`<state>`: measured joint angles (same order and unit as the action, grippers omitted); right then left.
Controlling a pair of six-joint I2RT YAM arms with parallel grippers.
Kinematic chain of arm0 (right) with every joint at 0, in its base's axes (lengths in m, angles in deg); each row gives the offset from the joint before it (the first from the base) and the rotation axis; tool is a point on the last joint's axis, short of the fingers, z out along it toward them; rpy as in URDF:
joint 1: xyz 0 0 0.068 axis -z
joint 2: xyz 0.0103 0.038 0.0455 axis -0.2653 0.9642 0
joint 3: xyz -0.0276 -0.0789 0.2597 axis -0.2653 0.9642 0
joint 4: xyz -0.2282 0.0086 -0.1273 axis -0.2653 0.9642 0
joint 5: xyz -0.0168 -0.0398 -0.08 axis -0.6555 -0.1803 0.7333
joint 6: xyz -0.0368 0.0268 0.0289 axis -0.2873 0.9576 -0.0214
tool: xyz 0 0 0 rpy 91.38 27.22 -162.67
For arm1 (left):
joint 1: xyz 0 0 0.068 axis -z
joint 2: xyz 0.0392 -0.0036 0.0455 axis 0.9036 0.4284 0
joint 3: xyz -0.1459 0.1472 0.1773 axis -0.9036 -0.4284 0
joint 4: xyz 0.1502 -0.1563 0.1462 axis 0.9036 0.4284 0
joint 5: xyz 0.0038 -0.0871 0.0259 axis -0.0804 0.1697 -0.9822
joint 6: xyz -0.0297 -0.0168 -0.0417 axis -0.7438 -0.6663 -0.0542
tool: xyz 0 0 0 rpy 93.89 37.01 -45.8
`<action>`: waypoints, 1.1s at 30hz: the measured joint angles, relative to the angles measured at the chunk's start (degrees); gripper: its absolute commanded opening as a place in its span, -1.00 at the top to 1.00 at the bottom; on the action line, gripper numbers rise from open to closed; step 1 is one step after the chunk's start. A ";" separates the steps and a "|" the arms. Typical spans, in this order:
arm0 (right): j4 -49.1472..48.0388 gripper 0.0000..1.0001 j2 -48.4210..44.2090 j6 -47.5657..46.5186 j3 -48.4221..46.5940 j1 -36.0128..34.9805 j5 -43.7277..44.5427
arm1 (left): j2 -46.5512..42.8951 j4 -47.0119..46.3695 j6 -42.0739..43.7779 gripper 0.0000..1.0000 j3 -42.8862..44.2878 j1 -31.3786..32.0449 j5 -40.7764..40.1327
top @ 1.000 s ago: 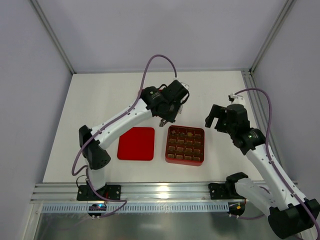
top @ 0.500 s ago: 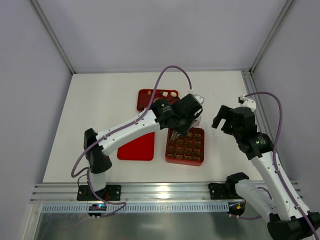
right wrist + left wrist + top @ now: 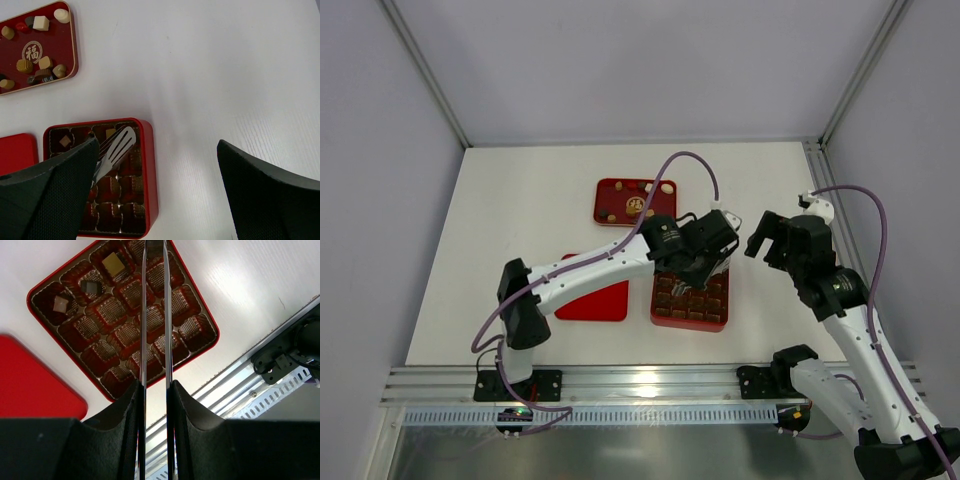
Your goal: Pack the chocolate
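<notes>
Several chocolates, dark, tan and cream-white, lie on a small red tray at the back; they also show in the right wrist view. The red gridded box holds three pieces in its far cells: tan, dark and light brown. My left gripper is shut on metal tongs, whose slotted blades hang over the box's far cells. I cannot tell whether the tips hold a piece. My right gripper is open and empty, above the table right of the box.
The flat red lid lies left of the box. The chocolate tray's rim is behind both. A metal rail runs along the near table edge. Bare white table shows right of the box.
My left arm has swung right and nearer, from behind the box to over it, uncovering the chocolate tray. My right gripper has shifted slightly right and stayed open.
</notes>
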<state>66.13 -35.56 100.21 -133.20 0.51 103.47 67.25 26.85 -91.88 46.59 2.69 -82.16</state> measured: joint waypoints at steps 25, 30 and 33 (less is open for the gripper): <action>-0.37 -0.99 -0.22 -0.02 0.92 0.00 -1.42 | 1.49 -0.39 0.48 0.17 -1.09 -0.07 -1.95; -0.42 -0.99 -0.22 -0.02 0.98 0.02 -1.75 | 1.49 -0.28 0.81 0.19 -0.81 -0.15 -2.97; -0.79 -0.99 -0.20 -0.13 1.09 0.02 -2.23 | 1.42 -0.22 1.14 0.18 0.00 -0.70 -3.52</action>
<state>65.34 -35.75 100.08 -132.10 0.53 101.24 68.67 26.63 -90.74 46.59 1.99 -85.67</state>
